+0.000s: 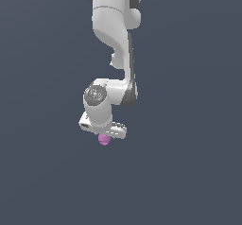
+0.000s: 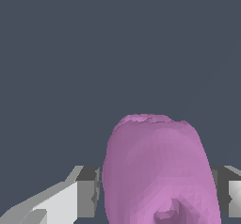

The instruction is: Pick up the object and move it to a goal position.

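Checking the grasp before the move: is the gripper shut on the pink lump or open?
Shut on it: in the wrist view the pink lump fills the gap between both fingers of the gripper.

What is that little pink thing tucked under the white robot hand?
It is a small pink-purple lumpy object below the end effector. The wrist view shows it between the two fingers. Its upper part is hidden behind the end effector in the exterior view.

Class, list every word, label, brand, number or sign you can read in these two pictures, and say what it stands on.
None: no readable text in either view.
The dark round cap on the arm's wrist has faint marks, too blurred to read.
The pink object and the gripper carry no writing.
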Robot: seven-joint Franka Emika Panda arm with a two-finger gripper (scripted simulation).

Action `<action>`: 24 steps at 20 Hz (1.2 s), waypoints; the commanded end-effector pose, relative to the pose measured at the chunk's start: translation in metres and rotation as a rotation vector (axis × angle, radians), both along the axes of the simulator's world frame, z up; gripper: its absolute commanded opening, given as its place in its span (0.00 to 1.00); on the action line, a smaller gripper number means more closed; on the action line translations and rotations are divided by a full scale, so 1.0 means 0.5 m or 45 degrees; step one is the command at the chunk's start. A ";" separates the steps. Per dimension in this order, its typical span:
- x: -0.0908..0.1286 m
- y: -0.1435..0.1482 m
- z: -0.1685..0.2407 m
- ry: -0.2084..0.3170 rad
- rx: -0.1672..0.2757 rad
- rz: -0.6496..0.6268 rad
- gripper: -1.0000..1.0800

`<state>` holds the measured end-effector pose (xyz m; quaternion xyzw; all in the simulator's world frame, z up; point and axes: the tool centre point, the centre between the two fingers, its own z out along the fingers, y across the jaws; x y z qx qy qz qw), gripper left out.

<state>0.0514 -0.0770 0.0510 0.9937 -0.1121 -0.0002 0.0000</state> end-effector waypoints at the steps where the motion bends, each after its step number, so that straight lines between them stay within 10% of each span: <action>1: 0.000 0.000 0.000 0.000 0.000 0.000 0.00; 24: -0.057 0.040 0.118 0.000 0.000 0.000 0.00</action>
